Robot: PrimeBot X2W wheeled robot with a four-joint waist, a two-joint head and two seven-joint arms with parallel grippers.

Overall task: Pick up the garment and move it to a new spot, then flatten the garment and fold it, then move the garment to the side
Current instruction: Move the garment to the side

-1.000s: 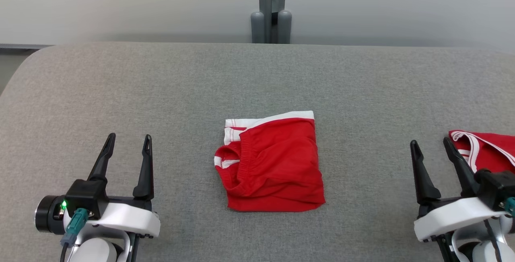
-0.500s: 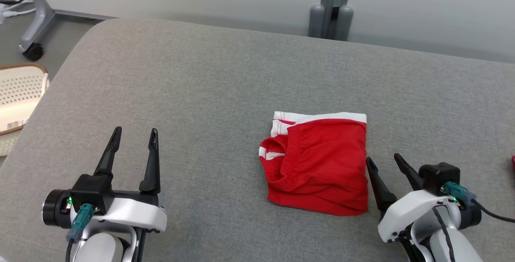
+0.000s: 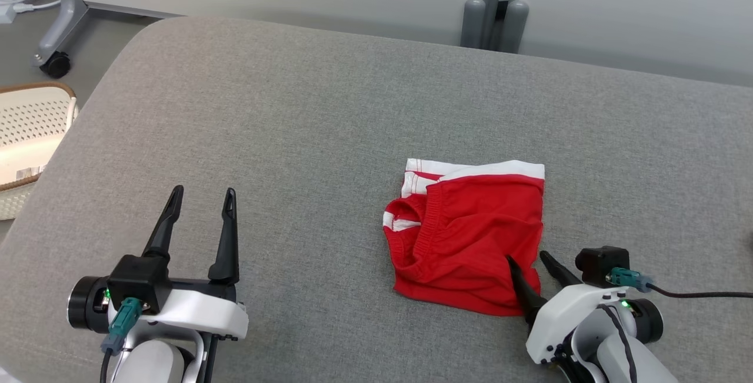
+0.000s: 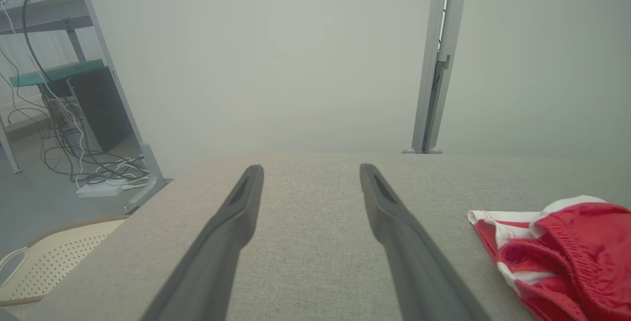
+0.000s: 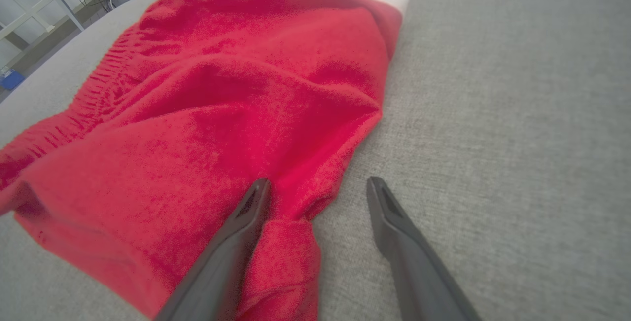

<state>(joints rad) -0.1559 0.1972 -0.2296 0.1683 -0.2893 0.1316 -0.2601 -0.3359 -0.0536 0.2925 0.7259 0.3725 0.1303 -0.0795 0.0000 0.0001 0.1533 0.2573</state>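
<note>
A folded red garment (image 3: 467, 242) with a white hem band lies on the grey fabric-covered surface (image 3: 294, 106), in its nearer half and well away from the rounded far left corner. The white band runs along the side facing the far edge. My right claw (image 3: 525, 256) stands at the garment's near right corner with its jaws spread wide and nothing gripped. One finger (image 5: 236, 232) lies on the red cloth, which bunches into a small fold against it. The other finger (image 5: 399, 242) is over bare grey fabric just beside the garment's right edge. My left claw (image 3: 204, 190) is spread just as wide and just as empty over the near left part of the surface, well apart from the garment, its fingers pointing toward the far edge. Off the left edge a pale perforated basket (image 3: 29, 130) sits on the floor, and a grey post (image 3: 494, 12) rises beyond the far edge.
</note>
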